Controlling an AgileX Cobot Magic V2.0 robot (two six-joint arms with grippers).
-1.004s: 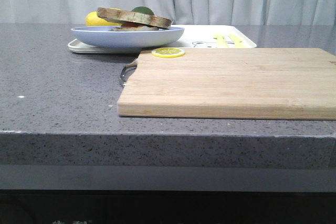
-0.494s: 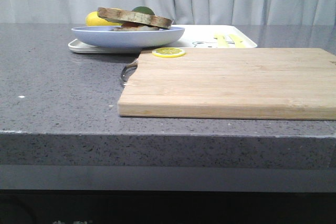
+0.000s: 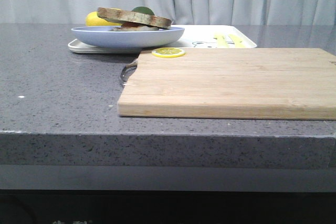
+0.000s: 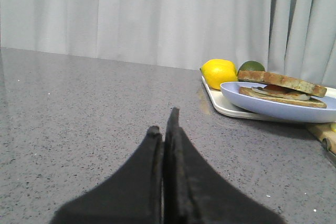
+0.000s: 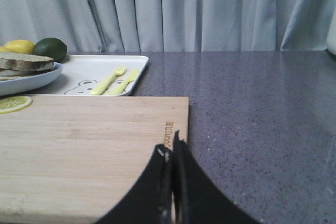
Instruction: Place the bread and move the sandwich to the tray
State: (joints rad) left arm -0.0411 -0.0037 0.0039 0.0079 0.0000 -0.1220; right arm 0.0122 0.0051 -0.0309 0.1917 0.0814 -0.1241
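On the far left of the counter point(image 3: 58, 82) the sandwich point(image 3: 134, 18) sits topped with bread point(image 4: 282, 81) on the blue plate point(image 3: 127, 36), and the plate rests on the left end of the tray point(image 3: 210, 36). Judged from this, both steps look done and the task is at its end; nothing more seems called for beyond keeping the arms clear. Left gripper point(image 4: 164, 129) has its fingers pressed together, empty, low over bare counter left of the tray. Right gripper point(image 5: 171, 150) is likewise closed and empty, over the board's point(image 3: 231, 80) right end. A burned-in mark on the board's edge point(image 5: 169, 135) is too small to read; the tray bears a bear print point(image 5: 77, 87).
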